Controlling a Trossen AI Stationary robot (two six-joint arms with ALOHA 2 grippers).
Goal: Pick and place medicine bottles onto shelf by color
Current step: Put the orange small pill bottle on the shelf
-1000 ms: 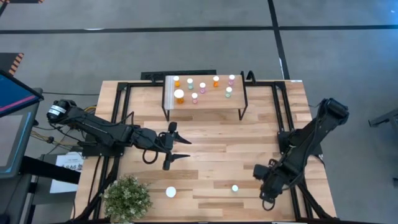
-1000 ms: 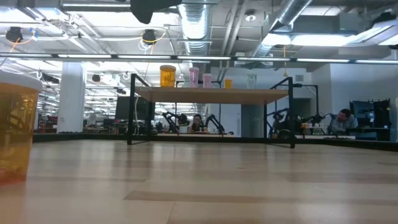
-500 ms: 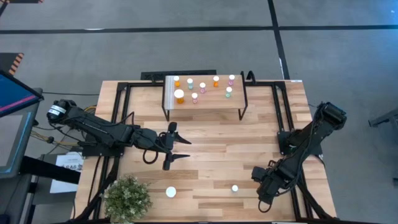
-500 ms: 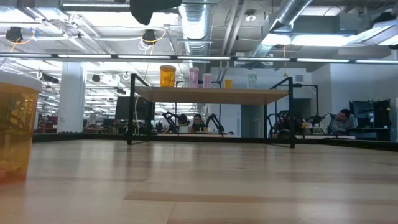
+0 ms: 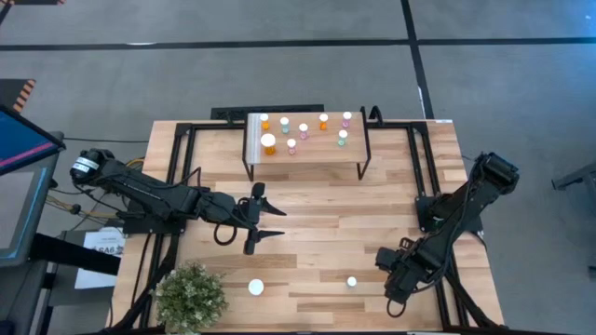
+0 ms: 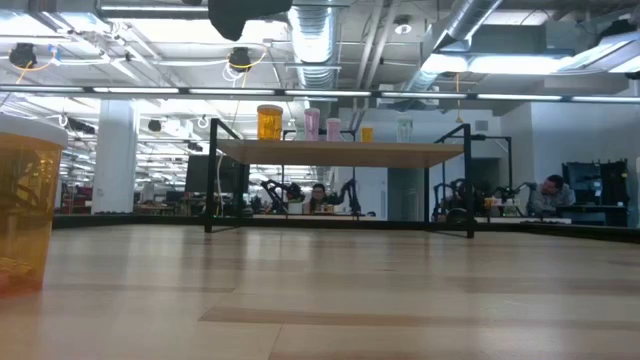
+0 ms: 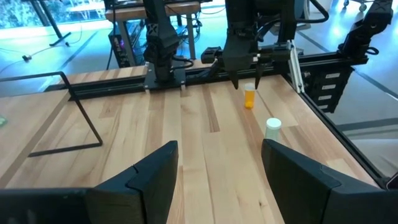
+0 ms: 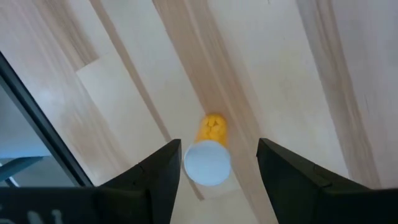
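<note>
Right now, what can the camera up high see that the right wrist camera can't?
Only the high view shows the shelf with its bottles, the potted plant, the open left end effector mid-table, a large white-capped bottle and a small bottle near the front edge. Only the right wrist view shows a small orange bottle with a white cap standing between the open right end effector's fingers. Both show the wooden tabletop.
</note>
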